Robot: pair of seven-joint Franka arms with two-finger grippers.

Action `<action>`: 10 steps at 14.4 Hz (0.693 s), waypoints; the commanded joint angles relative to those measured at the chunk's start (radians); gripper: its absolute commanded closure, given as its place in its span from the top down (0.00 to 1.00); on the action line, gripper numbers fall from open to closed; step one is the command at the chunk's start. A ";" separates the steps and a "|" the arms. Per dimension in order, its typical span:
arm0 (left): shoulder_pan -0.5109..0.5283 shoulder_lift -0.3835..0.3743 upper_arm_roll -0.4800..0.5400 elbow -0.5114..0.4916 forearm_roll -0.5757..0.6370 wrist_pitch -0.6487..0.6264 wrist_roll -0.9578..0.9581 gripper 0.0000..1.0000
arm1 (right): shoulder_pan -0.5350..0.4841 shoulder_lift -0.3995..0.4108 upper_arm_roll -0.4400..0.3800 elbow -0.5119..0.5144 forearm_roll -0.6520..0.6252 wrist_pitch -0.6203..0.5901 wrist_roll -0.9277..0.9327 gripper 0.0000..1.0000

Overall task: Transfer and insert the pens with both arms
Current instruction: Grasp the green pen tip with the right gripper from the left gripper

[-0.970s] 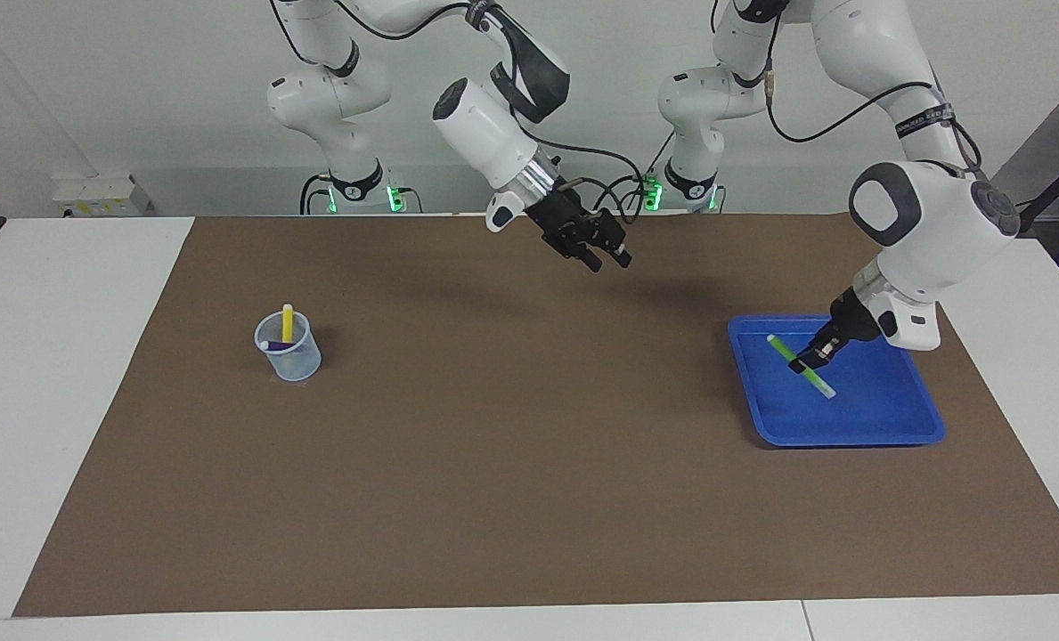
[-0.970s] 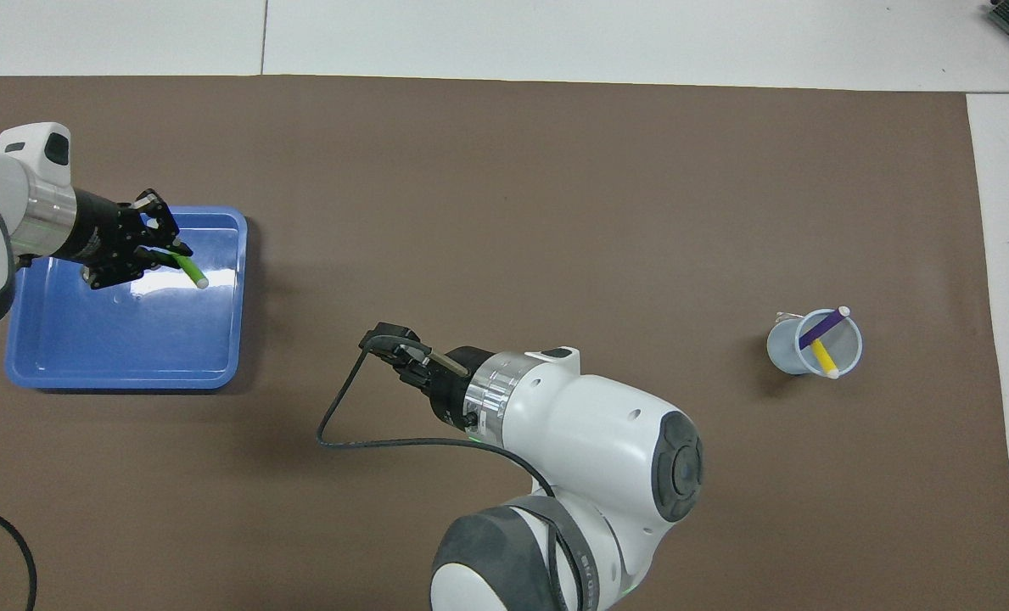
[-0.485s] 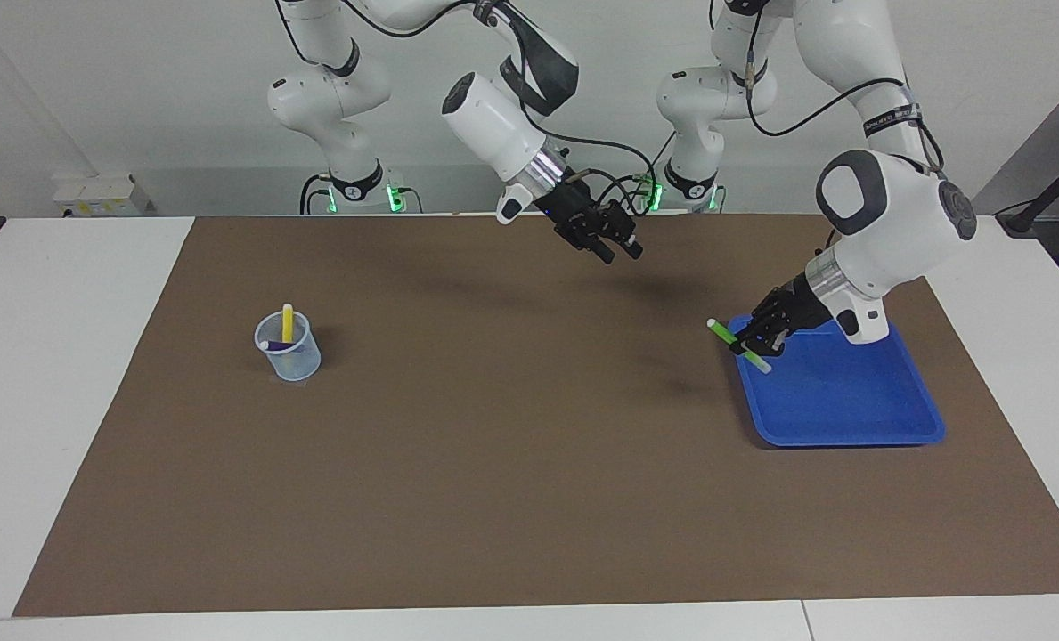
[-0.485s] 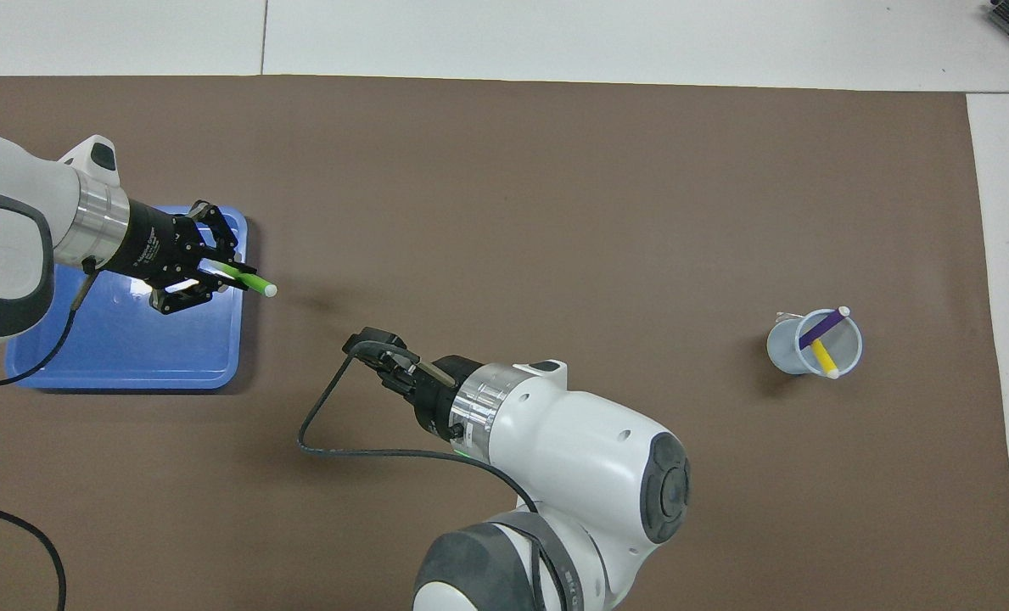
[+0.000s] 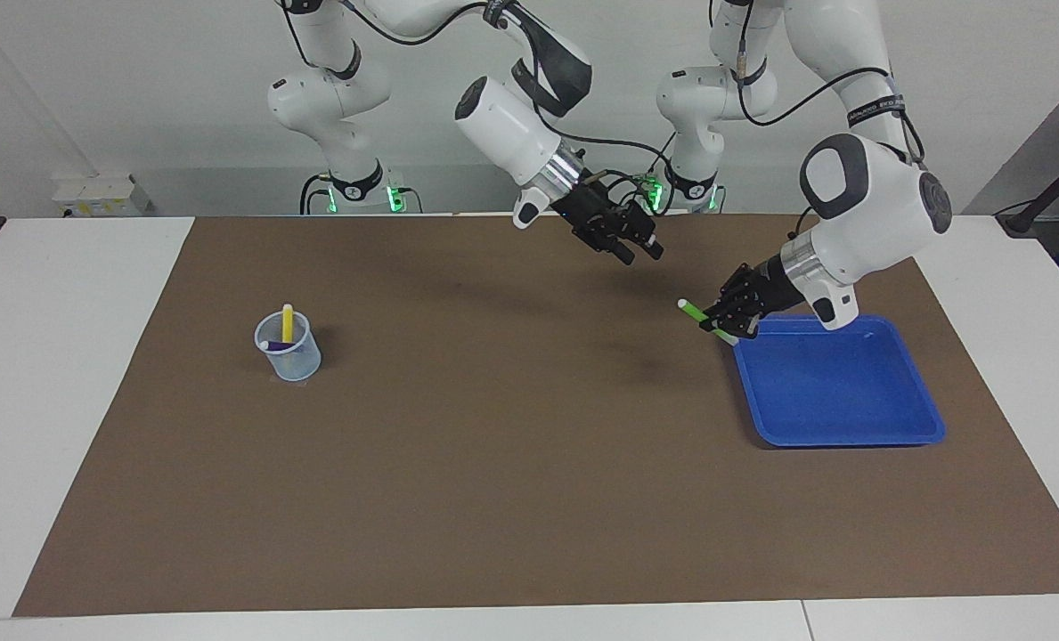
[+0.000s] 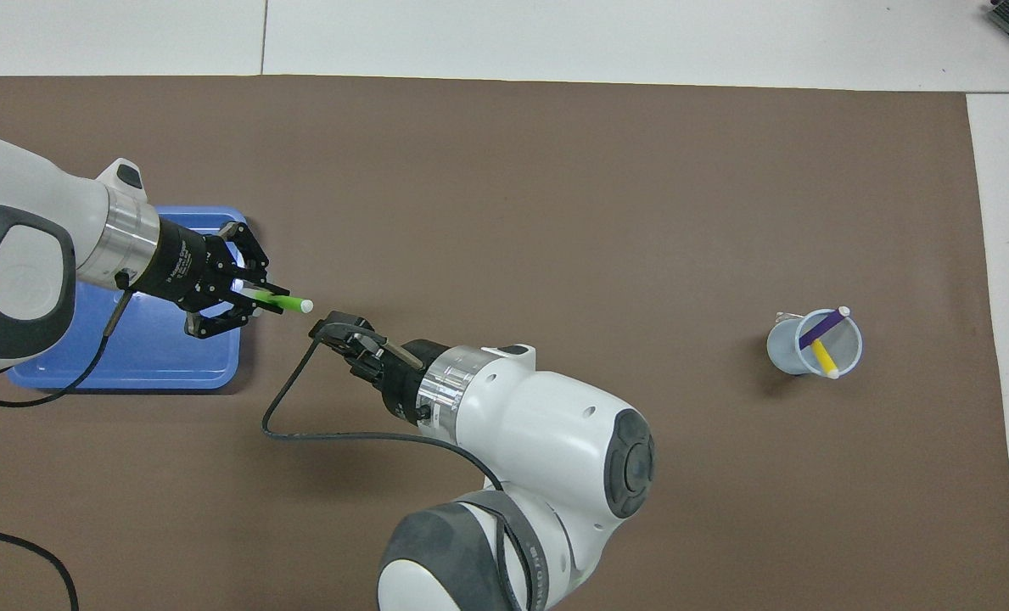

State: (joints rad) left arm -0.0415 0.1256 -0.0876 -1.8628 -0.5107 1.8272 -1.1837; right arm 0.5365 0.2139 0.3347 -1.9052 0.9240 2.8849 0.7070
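our left gripper (image 5: 727, 322) jaws clench the slim bright green pen (image 5: 695, 312) over the brown mat (image 5: 511, 463); our right gripper (image 5: 640, 254) jaws look parted, holding nothing.

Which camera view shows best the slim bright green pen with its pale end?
The overhead view: the slim bright green pen sticks out sideways from the left pincer, its pale tip clear against the brown mat. In the facing view the pen looks shorter, partly hidden by the pincer.
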 commanded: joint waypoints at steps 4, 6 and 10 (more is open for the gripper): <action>-0.061 -0.049 0.014 -0.052 -0.038 -0.012 -0.082 0.00 | 0.020 0.068 0.001 0.048 -0.019 0.054 -0.021 0.68; -0.075 -0.055 0.014 -0.056 -0.038 -0.029 -0.082 0.00 | 0.019 0.073 0.001 0.060 -0.019 0.054 -0.021 0.65; -0.078 -0.057 0.014 -0.056 -0.037 -0.051 -0.082 0.00 | 0.002 0.093 -0.002 0.066 -0.019 0.054 -0.066 0.55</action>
State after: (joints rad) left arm -0.1043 0.1040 -0.0892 -1.8910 -0.5344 1.7992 -1.2513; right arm 0.5514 0.2727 0.3266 -1.8700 0.9180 2.9268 0.6766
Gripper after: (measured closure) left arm 0.819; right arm 0.396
